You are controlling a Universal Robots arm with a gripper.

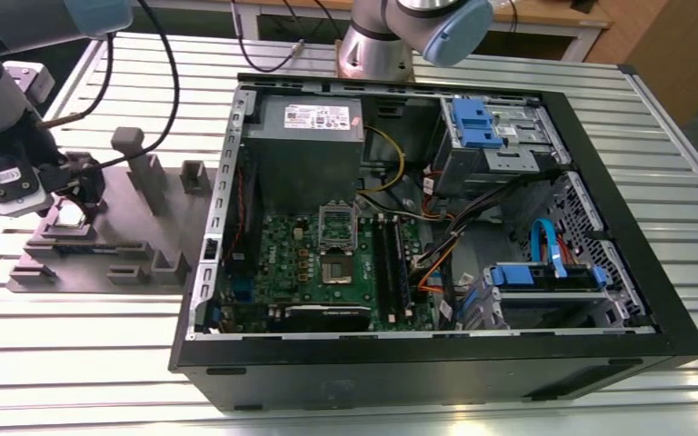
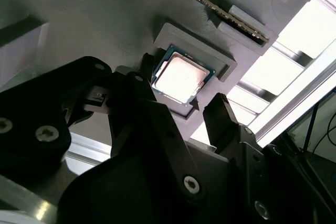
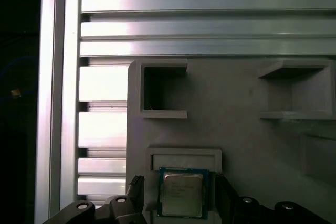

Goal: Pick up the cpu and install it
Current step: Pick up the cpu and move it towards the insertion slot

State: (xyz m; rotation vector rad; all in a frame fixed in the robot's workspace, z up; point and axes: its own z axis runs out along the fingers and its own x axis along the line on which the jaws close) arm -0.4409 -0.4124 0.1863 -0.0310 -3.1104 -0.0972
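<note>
While cpu [image 2: 181, 80] sits in grey fixture [image 3: 236, 129] pocket, gripper [image 2: 177, 94] hovers above; fingers [image 2: 223, 119] spread wide, flanking chip

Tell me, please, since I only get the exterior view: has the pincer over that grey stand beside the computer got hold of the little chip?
Observer: Not yet. In the first wrist view the pincer is open, with its fingers either side of the chip and a gap showing on both sides.
Operator: Is the chip just lying loose on the stand?
Observer: No. It lies flat, metal face up, inside a shallow square pocket sunk into the grey stand.
</note>
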